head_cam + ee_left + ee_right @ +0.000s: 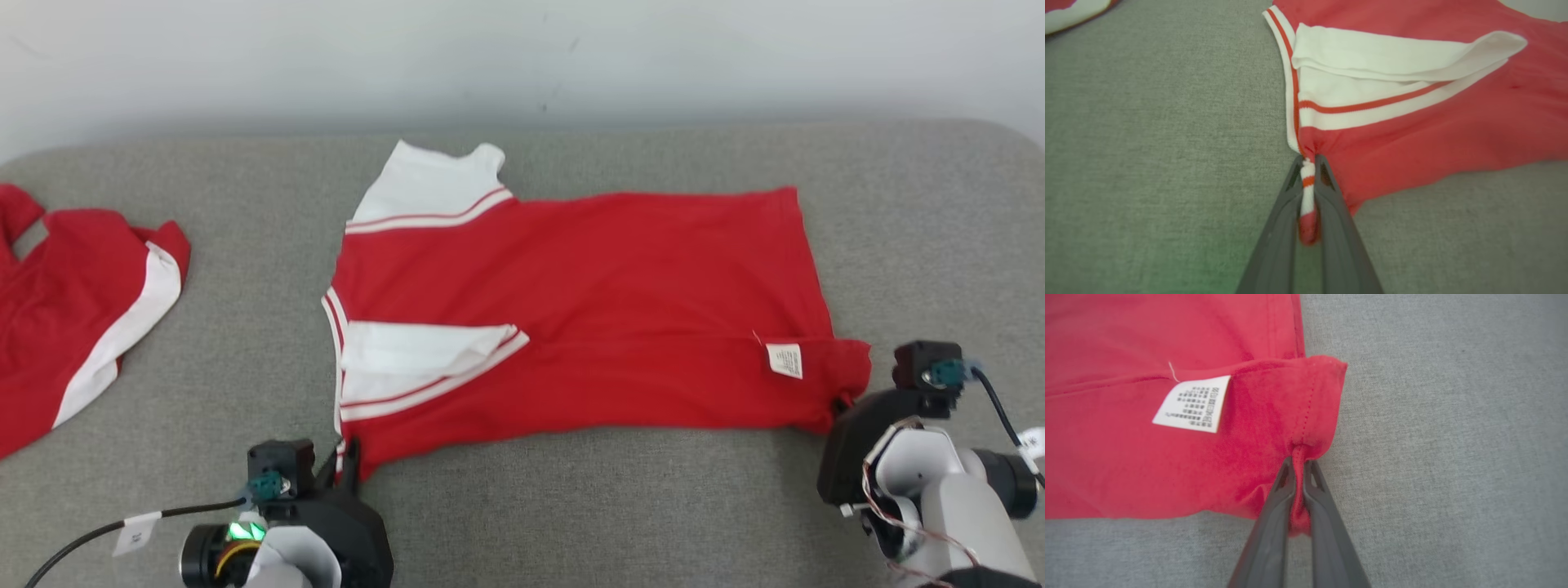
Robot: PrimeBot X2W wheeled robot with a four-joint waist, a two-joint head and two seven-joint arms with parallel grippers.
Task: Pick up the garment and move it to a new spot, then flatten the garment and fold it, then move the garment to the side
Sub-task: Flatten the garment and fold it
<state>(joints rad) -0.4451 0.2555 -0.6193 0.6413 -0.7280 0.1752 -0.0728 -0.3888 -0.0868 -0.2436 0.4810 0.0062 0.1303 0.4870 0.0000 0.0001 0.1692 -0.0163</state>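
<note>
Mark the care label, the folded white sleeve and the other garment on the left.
care label (pixel 1192 404), right wrist view, middle of the printed tag.
white sleeve (pixel 1392 55), left wrist view, middle of its upper fold.
other garment (pixel 65 310), head view, red body panel.

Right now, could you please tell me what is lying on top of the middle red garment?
A white sleeve is folded onto the red garment, and a white care label lies near its hem. Whatever the folded sleeve covers is hidden.
</note>
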